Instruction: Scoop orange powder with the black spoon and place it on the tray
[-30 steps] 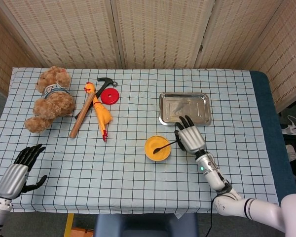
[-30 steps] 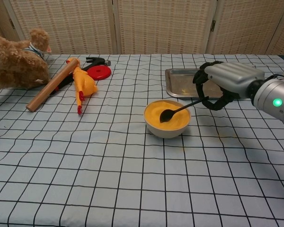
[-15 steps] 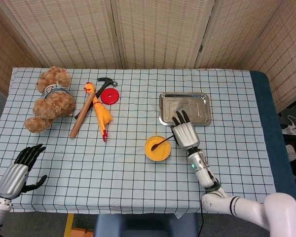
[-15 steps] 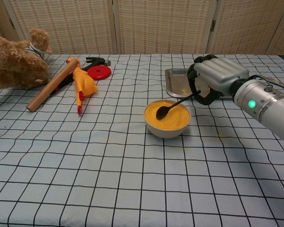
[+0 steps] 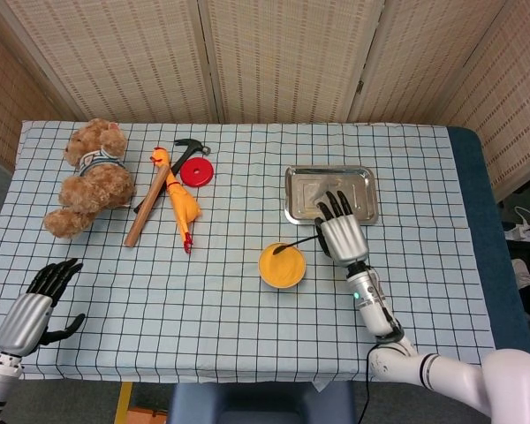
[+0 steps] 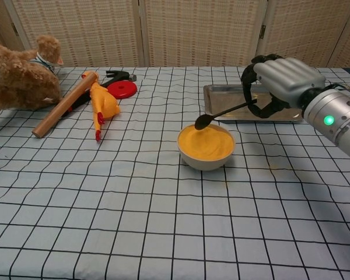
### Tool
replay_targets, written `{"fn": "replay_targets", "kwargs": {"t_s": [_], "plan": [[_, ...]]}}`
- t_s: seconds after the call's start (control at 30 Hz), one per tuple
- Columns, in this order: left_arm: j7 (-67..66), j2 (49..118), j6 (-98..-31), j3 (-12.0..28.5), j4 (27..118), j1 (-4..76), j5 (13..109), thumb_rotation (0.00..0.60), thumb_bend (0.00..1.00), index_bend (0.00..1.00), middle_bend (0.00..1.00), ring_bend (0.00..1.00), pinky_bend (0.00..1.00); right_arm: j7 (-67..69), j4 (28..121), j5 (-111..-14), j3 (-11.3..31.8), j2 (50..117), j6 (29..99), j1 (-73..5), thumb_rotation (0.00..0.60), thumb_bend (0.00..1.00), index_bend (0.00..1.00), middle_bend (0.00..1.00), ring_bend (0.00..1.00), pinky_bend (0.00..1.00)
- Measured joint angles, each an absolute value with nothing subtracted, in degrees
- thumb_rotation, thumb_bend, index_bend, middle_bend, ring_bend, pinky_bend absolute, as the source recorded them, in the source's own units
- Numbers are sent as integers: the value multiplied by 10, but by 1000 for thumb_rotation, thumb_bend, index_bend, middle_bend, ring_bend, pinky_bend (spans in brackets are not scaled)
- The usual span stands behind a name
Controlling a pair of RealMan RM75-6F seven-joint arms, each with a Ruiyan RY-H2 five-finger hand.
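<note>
A white bowl [image 6: 206, 158] [image 5: 282, 265] of orange powder sits at the table's middle. My right hand [image 6: 278, 83] [image 5: 339, 233] grips the handle of the black spoon [image 6: 224, 113] [image 5: 293, 246]. The spoon's head hangs just above the bowl's far rim, lifted out of the powder; whether powder lies on it I cannot tell. The metal tray [image 6: 217, 103] [image 5: 362, 181] lies behind the bowl, partly hidden by my right hand. My left hand [image 5: 32, 307] rests open near the table's front left corner, holding nothing, seen only in the head view.
At the back left lie a teddy bear [image 5: 87, 177] [image 6: 17, 73], a wooden stick [image 5: 147, 206] [image 6: 63, 108], a yellow rubber chicken [image 5: 180, 204] [image 6: 101, 102], a hammer [image 5: 189, 147] and a red disc [image 5: 197, 172] [image 6: 122, 89]. A folding screen stands behind the table.
My right hand raised the spoon out of the powder and drew it back toward the tray. The left hand stayed still.
</note>
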State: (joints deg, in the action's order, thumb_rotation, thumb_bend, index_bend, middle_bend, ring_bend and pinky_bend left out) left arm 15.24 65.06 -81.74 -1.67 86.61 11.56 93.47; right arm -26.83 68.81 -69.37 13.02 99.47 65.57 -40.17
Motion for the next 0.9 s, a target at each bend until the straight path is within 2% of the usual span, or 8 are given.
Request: {"fn": "replay_targets", "kwargs": {"t_s": [0.3,0.53,0.9], "plan": [[149,653,-816,-17,867,117,936,600,357,0,0,0,55,-267,653,-678,145,1012,630,-418,600,637,1000,229,19,0],[153,651,-815,-15,867,117,932,600,357,0,0,0,55,-268,629,-688,133,1027,623,-422,600,645,1000,231,20,0],[150,652,-819,-17,869,117,937,600,357,0,0,0,55,-286,696,-689,106,989,605,-407,600,649,1000,235,51,0]]}}
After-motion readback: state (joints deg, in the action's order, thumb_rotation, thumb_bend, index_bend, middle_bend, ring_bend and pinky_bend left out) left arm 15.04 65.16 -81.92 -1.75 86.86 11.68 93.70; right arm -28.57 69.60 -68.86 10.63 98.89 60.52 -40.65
